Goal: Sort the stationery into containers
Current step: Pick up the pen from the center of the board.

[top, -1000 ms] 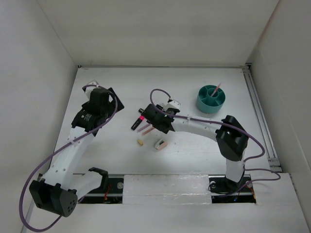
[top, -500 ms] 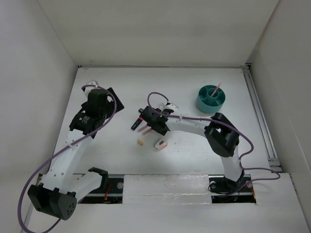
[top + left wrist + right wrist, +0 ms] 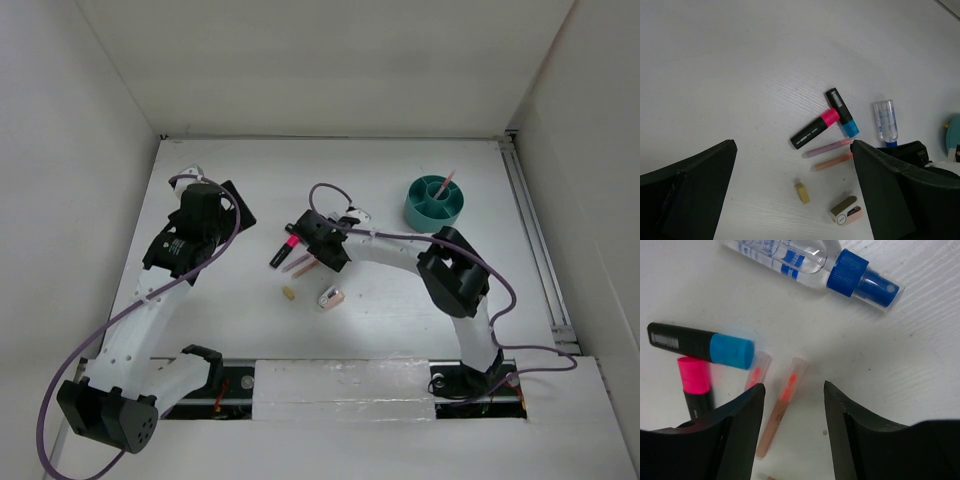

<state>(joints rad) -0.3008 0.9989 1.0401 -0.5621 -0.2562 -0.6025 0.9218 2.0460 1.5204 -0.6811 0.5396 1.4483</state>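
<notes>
The stationery lies in a cluster at the table's middle. A pink-capped marker point(image 3: 815, 131) and a blue-capped marker point(image 3: 842, 112) lie touching, with a clear blue-capped tube point(image 3: 790, 255) beside them. Two thin pink pens point(image 3: 756, 370) point(image 3: 782, 400) lie side by side. My right gripper point(image 3: 793, 387) is low over them and open, with the second pen between its jaws, close to the left finger. A tan block point(image 3: 801, 193) and a silver-pink piece point(image 3: 845, 210) lie nearer. My left gripper point(image 3: 793, 145) hovers wide open, holding nothing. The teal bowl point(image 3: 412, 210) stands at the back right.
One thin pink pen point(image 3: 447, 180) stands tilted in the bowl's compartments. White walls close in the table on the left, the back and the right. A rail point(image 3: 530, 230) runs along the right edge. The right arm's purple cable point(image 3: 330, 195) loops above the cluster.
My right gripper has shifted slightly over the pens and its jaws have narrowed around one pen. The left arm has stayed where it was.
</notes>
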